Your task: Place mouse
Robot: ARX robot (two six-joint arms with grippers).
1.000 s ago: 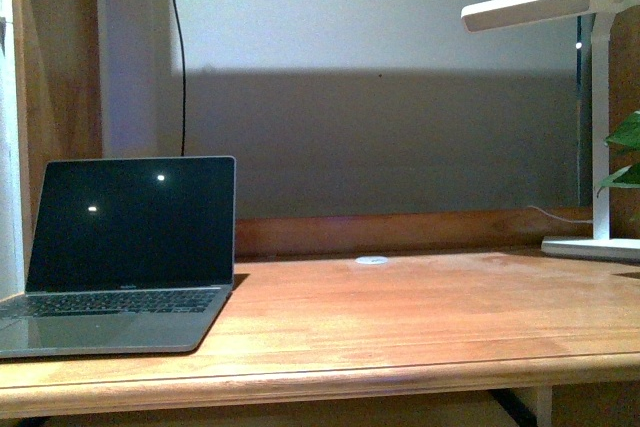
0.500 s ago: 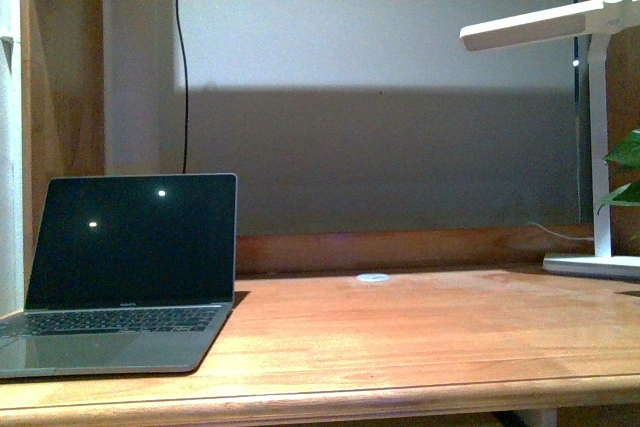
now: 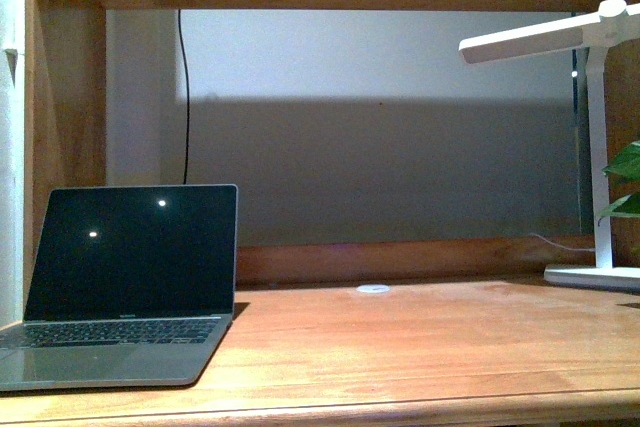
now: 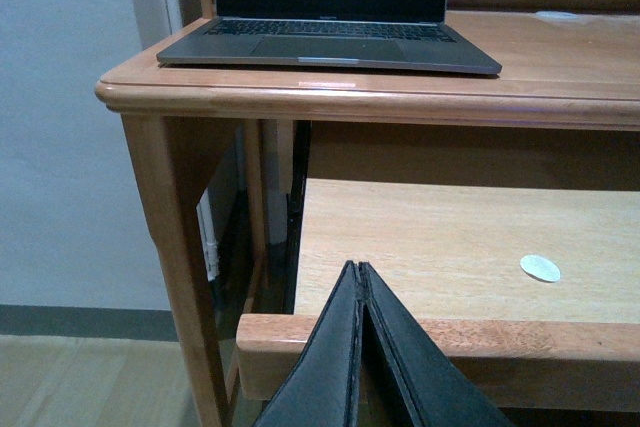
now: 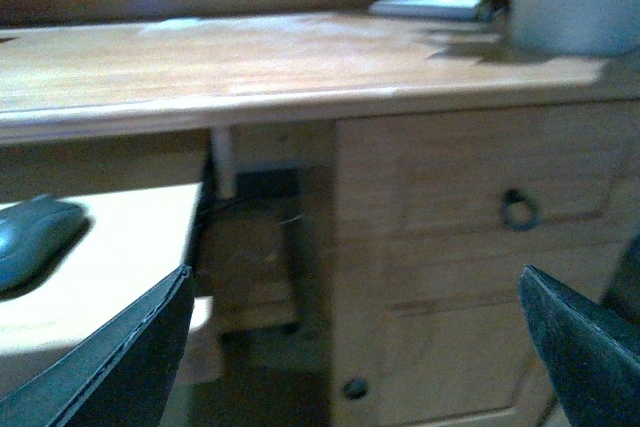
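Going near to far. The right hand [image 5: 355, 277] is hanging with its fingers spread wide apart and nothing between them. The mouse [image 5: 35, 237] is sitting on the pale pull-out tray [image 5: 130, 227] tucked under the surface [image 5: 250, 57]. It's lying off past one fingertip, not in the gap, so I'm guessing the hand is going to need a sideways swing toward it before closing. The mouse's long axis is looking like it's running roughly across that view. Part of it is getting cut off by the frame edge though, and the shot is blurry, so I'm not sure.

The left hand [image 4: 358, 272] is pointing at the same tray with its fingers pressed together, gripping nothing. Only a small white disc [image 4: 540, 268] is showing on the tray there, no mouse. So the right arm is looking like the nearer one to me.

One thing to watch: the surface's rounded front edge [image 4: 400, 97] is overhanging the tray, so the mouse is probably needing to come out toward the robot before going up.

Further back, in the front view, the open laptop [image 3: 130, 247] is sitting lower left and the white desk lamp [image 3: 597, 147] is standing far right. Plenty of bare wood is lying between them, mid-frame, for setting the mouse down.
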